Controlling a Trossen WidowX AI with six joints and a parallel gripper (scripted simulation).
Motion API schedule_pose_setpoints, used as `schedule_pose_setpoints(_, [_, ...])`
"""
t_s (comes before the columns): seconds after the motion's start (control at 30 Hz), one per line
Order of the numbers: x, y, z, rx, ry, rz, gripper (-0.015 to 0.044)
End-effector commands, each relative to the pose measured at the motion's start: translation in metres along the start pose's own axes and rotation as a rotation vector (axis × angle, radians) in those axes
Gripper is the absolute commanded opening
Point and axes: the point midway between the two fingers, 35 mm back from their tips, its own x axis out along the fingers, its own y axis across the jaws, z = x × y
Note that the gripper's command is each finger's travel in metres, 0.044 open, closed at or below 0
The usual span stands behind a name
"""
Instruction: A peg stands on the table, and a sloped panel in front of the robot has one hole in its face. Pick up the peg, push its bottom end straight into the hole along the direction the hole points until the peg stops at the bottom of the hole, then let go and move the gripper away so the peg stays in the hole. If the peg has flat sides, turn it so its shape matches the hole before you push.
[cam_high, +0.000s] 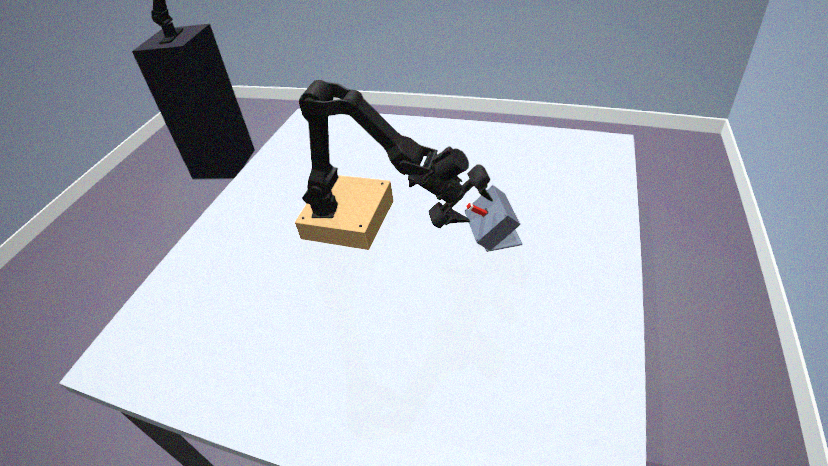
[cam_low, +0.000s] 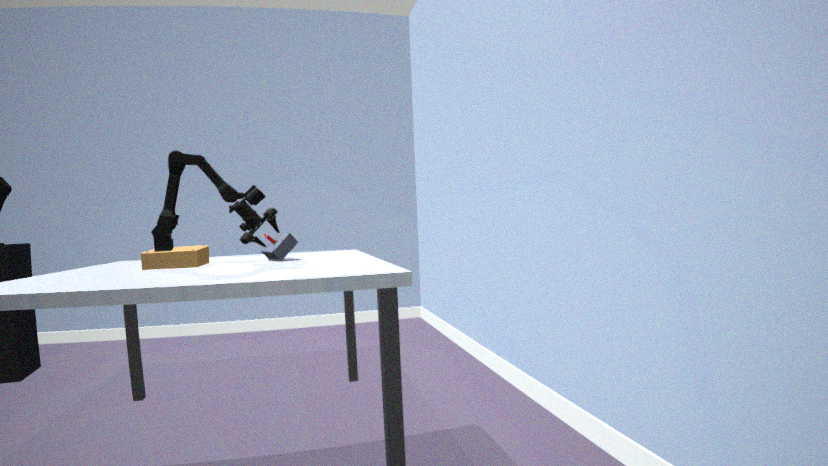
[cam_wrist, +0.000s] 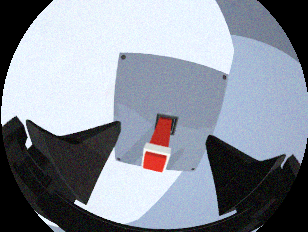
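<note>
The red square-sided peg (cam_high: 479, 210) (cam_low: 270, 238) (cam_wrist: 161, 134) has a white band near its top. Its lower end is in the mouth of the square hole (cam_wrist: 173, 125) in the grey sloped panel (cam_high: 499, 211) (cam_low: 285, 247) (cam_wrist: 170, 85). Much of the peg stands out of the face, and in the wrist view it leans slightly left. Dark hole shows along its right side. How deep its end sits is hidden. My gripper (cam_high: 479, 210) (cam_low: 272, 239) (cam_wrist: 165, 133) is open wide, one finger on each side of the peg, touching neither side.
The arm stands on a wooden base block (cam_high: 347, 202) (cam_low: 173, 258) on the white table (cam_high: 347, 324) (cam_low: 324, 269). A black pedestal (cam_high: 194, 109) with another dark arm part on it stands beyond the table's left edge. The panel has a flat grey foot (cam_high: 509, 241).
</note>
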Motion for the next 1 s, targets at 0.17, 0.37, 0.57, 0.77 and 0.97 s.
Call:
schedule_pose_setpoints(0.17, [-0.012, -0.002, -0.001, -0.001, 0.001, -0.002, 0.044])
schedule_pose_setpoints(0.37, [-0.02, -0.003, -0.001, 0.0, 0.003, -0.001, 0.044])
schedule_pose_setpoints(0.57, [-0.028, -0.003, -0.002, 0.001, 0.004, 0.0, 0.044])
schedule_pose_setpoints(0.77, [-0.036, -0.004, -0.003, 0.002, 0.005, 0.001, 0.044])
schedule_pose_setpoints(0.97, [-0.044, -0.004, -0.003, 0.003, 0.006, 0.001, 0.044])
